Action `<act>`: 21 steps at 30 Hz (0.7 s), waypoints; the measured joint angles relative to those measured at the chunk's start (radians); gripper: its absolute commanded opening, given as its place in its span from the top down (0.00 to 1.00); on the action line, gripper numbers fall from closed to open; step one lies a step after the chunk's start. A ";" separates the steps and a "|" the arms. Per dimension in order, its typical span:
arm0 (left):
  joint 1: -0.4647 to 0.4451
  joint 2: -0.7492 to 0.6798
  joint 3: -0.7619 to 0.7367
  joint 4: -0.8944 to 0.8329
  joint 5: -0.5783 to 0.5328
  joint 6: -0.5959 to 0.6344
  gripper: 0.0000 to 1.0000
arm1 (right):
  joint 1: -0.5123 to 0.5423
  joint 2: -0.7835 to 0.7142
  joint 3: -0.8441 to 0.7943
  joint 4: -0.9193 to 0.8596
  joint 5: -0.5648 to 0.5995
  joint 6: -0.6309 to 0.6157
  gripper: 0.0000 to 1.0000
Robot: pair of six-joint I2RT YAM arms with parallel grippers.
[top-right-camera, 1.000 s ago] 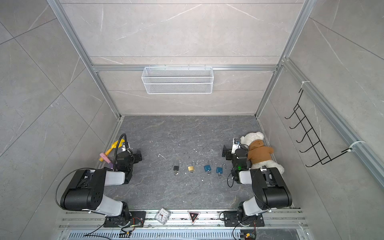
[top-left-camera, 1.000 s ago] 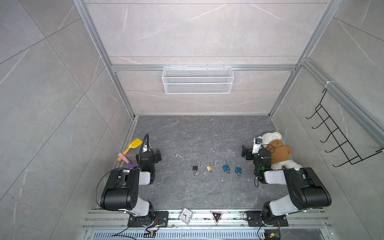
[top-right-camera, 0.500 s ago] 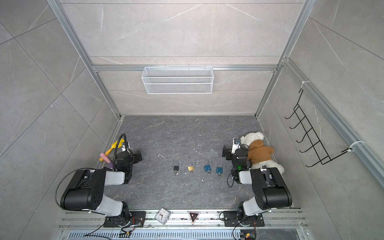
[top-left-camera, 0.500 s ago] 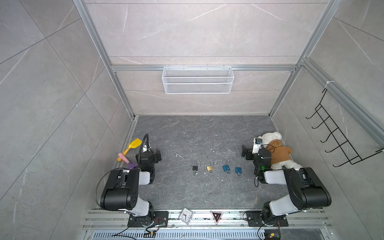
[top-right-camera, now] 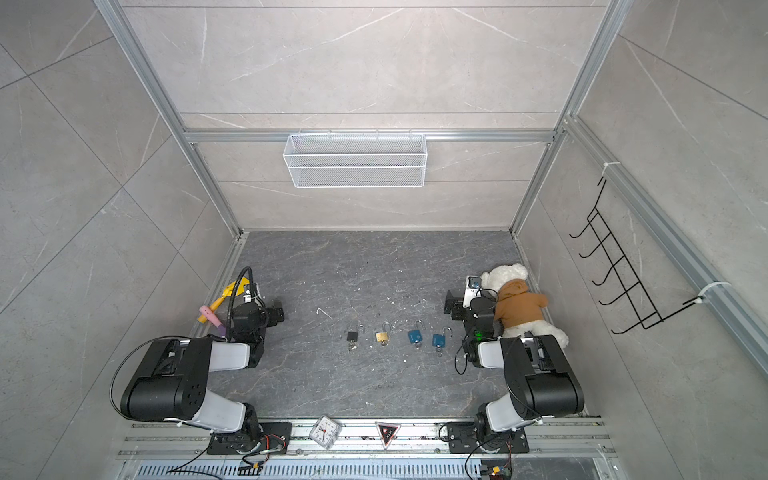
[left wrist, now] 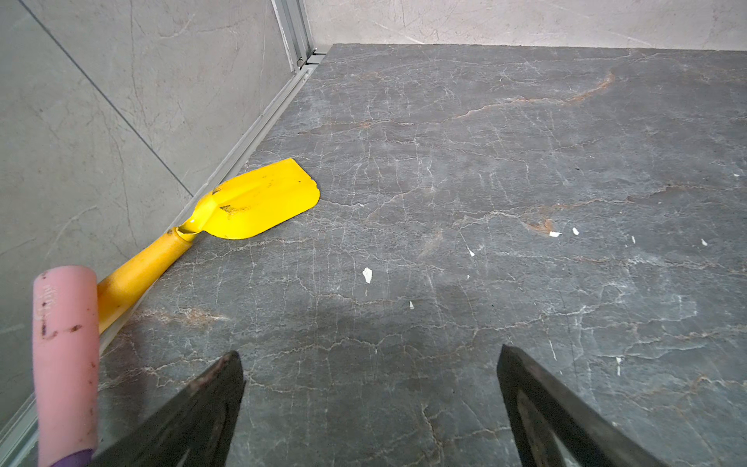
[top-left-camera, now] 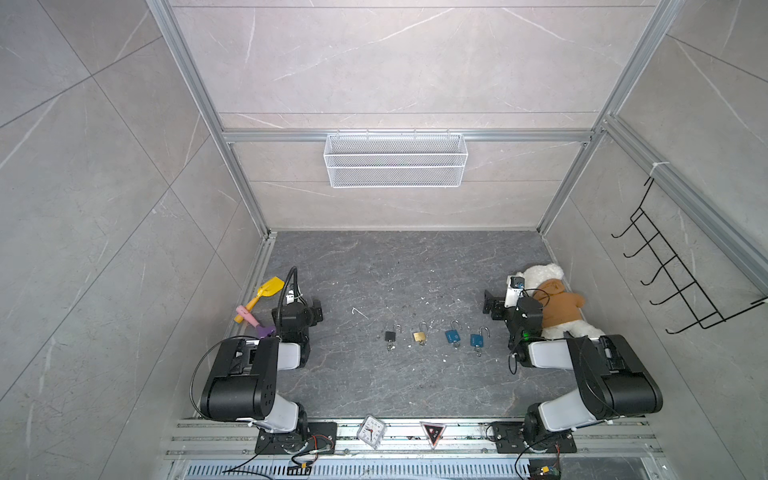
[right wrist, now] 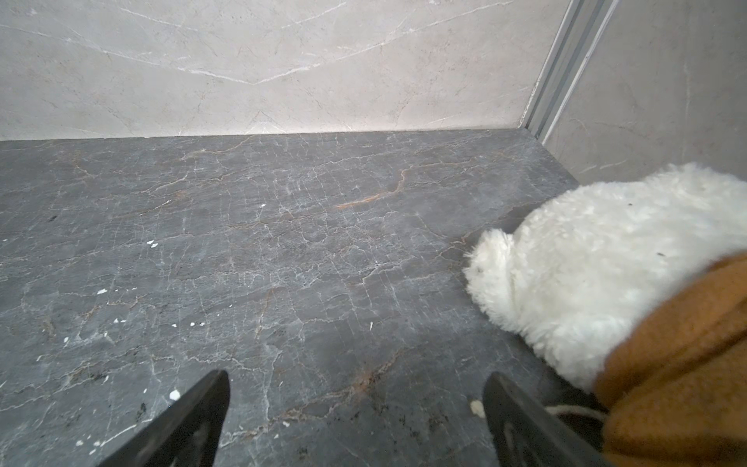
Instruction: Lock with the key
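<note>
Four padlocks — black, brass, two blue — lay in a row on the surface between the arms, each with a key at its base. The left fingers gaped wide and empty near a yellow shovel; the right fingers likewise, just beside a teddy bear.

place: lab test cell | signs: aluminium frame, tile panels, arm-mounting rail

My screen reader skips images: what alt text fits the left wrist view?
The left tool hangs open over a dark stone surface. A yellow toy shovel lies along the wall, a pink handle beside it.
</note>
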 measured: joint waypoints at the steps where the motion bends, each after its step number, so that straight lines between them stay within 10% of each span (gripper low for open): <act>1: 0.000 0.000 0.000 0.000 0.000 0.000 0.00 | 0.000 0.000 0.000 0.000 0.000 0.000 0.00; 11: 0.000 0.000 0.000 0.000 0.000 0.000 0.00 | 0.002 -0.004 0.005 -0.020 0.015 0.000 0.00; 21: -0.053 -0.146 0.222 -0.368 0.019 0.002 0.00 | 0.086 -0.170 0.413 -0.675 0.211 0.180 0.00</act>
